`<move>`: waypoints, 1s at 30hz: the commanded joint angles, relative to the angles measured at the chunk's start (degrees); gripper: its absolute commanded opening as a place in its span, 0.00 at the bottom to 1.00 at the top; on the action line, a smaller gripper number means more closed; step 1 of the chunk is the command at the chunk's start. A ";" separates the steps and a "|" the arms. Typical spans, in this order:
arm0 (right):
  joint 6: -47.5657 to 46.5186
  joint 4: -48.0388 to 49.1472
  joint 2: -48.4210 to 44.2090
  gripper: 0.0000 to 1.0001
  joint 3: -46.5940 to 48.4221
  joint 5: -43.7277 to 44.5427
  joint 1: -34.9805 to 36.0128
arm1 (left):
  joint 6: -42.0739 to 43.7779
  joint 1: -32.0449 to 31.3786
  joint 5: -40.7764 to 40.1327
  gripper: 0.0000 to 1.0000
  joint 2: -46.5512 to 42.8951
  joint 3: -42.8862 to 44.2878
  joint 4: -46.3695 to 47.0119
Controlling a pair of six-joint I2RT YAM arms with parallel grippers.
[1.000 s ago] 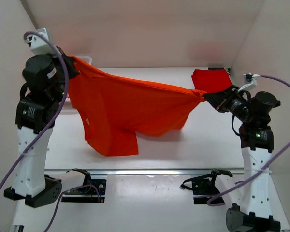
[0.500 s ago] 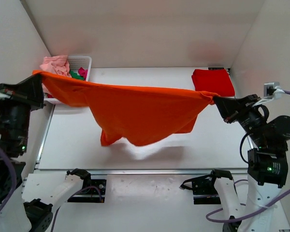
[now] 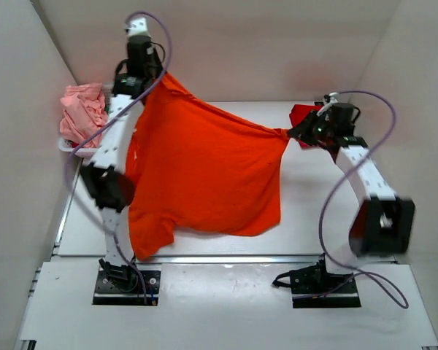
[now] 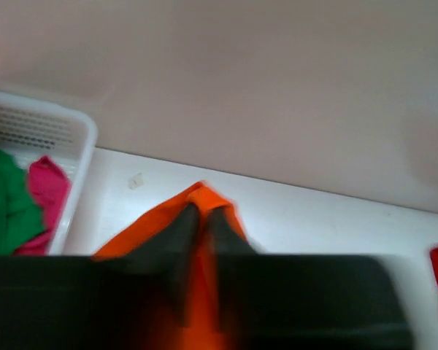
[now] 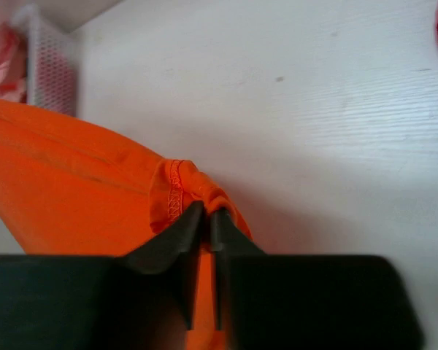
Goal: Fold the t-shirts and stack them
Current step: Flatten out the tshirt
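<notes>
The left wrist view is blurred, the basket (image 4: 77, 142) cut off at its left edge. From above, the right gripper (image 3: 289, 133) covers most of the red shirt (image 3: 298, 111), the orange shirt (image 3: 204, 168) much of the table (image 3: 314, 211).

A white basket (image 4: 36, 130) with little holes sits at the far left corner of the white table (image 3: 317, 197). Pale walls (image 3: 263, 44) stand around the table.

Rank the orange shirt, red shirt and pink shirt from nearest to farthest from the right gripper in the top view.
1. orange shirt, held in the right gripper.
2. red shirt, just behind it.
3. pink shirt, far left corner.
</notes>
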 commanded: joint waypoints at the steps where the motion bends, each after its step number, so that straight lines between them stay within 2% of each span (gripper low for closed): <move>1: -4.65 6.76 13.07 0.20 13.78 3.98 0.25 | 0.43 1.48 0.51 0.40 12.26 12.97 -0.43; 3: -9.12 2.47 23.51 0.36 23.09 6.87 0.68 | -2.02 2.27 0.09 0.63 16.23 13.97 1.24; 4: -10.62 1.15 25.04 0.41 28.20 7.75 0.69 | -1.95 2.19 -0.09 0.74 16.06 13.35 2.73; 5: -11.60 0.17 27.67 0.54 30.34 10.54 0.77 | -1.51 2.01 -0.88 0.79 14.93 10.65 3.10; 7: -15.02 -4.47 29.97 0.68 38.58 13.37 0.77 | 0.76 1.49 -1.76 0.83 10.89 4.33 2.84; 9: -15.47 -7.99 29.99 0.73 42.20 15.58 0.77 | 2.96 0.70 -2.73 0.81 3.80 -3.13 1.88; 10: -15.65 -8.97 29.02 0.74 40.66 15.49 0.77 | 3.24 0.78 -2.12 0.82 1.49 -8.57 1.52; 11: -15.21 -9.41 26.23 0.73 35.51 15.84 1.91 | 2.89 0.69 -0.81 0.81 -3.66 -11.41 1.17; 12: -14.60 -8.98 21.94 0.71 32.32 15.32 3.31 | 2.80 0.52 0.42 0.81 -8.85 -18.23 0.99; 13: -14.16 -7.76 17.28 0.67 25.33 15.14 4.80 | 1.67 0.34 1.74 0.79 -14.73 -25.61 0.90; 14: -13.55 -7.05 15.06 0.65 17.69 14.45 5.77 | 1.40 -0.53 2.27 0.77 -17.57 -29.42 1.60; 16: -13.89 -8.00 6.99 0.61 8.09 15.58 10.68 | 1.22 -2.29 0.01 0.75 -28.01 -43.37 1.26; 20: -13.02 -11.87 -1.46 0.63 -8.36 15.32 17.63 | -1.24 -3.44 2.62 0.74 -39.72 -59.82 -5.32; 23: -8.90 -11.44 -8.23 0.64 -17.95 15.93 20.72 | -3.43 -3.79 1.93 0.75 -47.53 -71.60 -6.92; 27: -5.81 -9.68 -12.47 0.67 -26.84 13.47 19.85 | -8.00 -3.96 2.81 0.74 -54.68 -83.15 -5.43; 30: -6.24 -9.33 -10.98 0.68 -26.87 14.00 21.07 | -9.68 -4.75 0.44 0.74 -54.96 -88.60 -4.99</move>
